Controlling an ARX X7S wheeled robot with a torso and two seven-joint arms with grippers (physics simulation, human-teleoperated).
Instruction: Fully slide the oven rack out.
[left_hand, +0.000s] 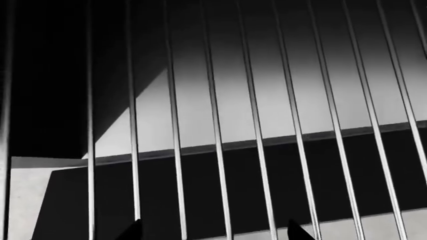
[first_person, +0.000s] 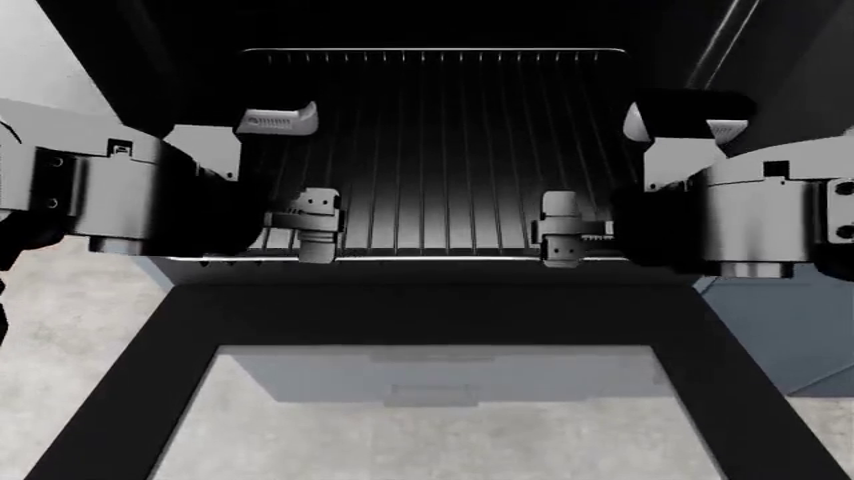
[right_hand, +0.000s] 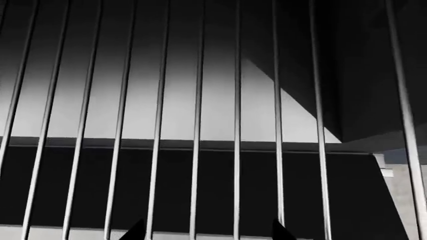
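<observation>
The oven rack (first_person: 441, 150) is a silver wire grid lying flat inside the dark oven cavity, its front bar just above the open door's hinge edge. My left gripper (first_person: 314, 225) sits at the left part of the rack's front edge and my right gripper (first_person: 561, 232) at the right part. In the left wrist view the rack's rods (left_hand: 215, 125) fill the frame, and the left gripper (left_hand: 215, 232) shows two dark fingertips wide apart with rods between them. The right wrist view shows the same rods (right_hand: 197, 125) and the right gripper (right_hand: 207, 232) also spread. Neither clamps anything visibly.
The black oven door (first_person: 441, 300) hangs open and flat toward me, its glass window (first_person: 427, 420) showing the floor below. Dark oven side walls (first_person: 174, 60) flank the rack. Both grey forearms (first_person: 120, 190) crowd the opening's sides.
</observation>
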